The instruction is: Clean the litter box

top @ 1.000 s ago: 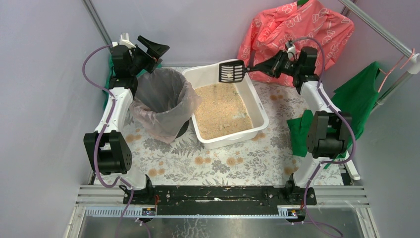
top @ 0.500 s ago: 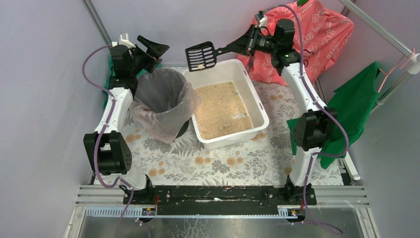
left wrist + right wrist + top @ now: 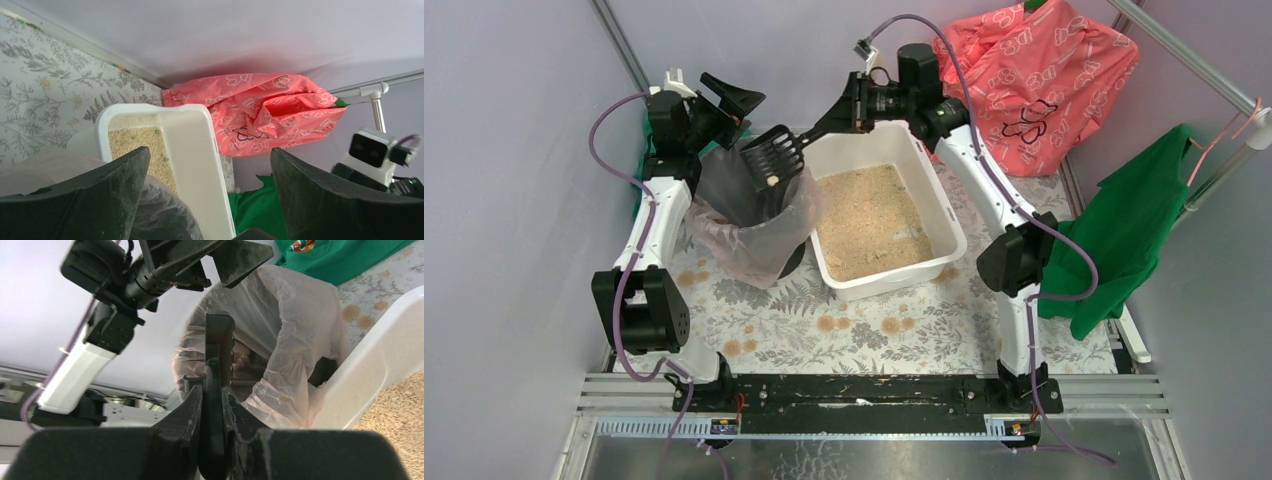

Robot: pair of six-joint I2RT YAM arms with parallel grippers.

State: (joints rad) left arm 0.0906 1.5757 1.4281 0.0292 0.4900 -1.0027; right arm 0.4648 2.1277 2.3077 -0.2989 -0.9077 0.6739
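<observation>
1. A table (image 3: 864,325) covered with a fern-and-flower patterned cloth is seen beneath everything.
2. The litter box (image 3: 894,284) is set at the far middle of the table, slightly askew, with tan granules spread across its floor.
3. A coral printed cloth (image 3: 1034,70) is draped at the far right, behind the box, and a green cloth (image 3: 1134,220) is hung nearer on the right.
4. A round black bin (image 3: 742,235) lined with a clear bag is placed just left of the litter box, and the bag is pressed against the box's left wall.
5. A black slotted scoop (image 3: 773,153) is held by its handle, with its head tipped down over the bin's mouth, left of the box's far left corner.
6. The right gripper (image 3: 844,108) is clamped on the scoop's handle. It is raised above the box's far left corner, well clear of the granules. From the right wrist, the box's white wall (image 3: 380,355) is seen to the right of the closed jaws.
7. The left gripper (image 3: 729,105) is spread wide with nothing between its jaws. It is poised at the far left, over the bin's far rim. The litter box lies to its right, untouched, and from the left wrist one end of the box (image 3: 192,150) is framed between the jaws.
8. A small pale lump (image 3: 771,181) is seen at the scoop's lower edge, over the bin; whether it touches the scoop cannot be told.
</observation>
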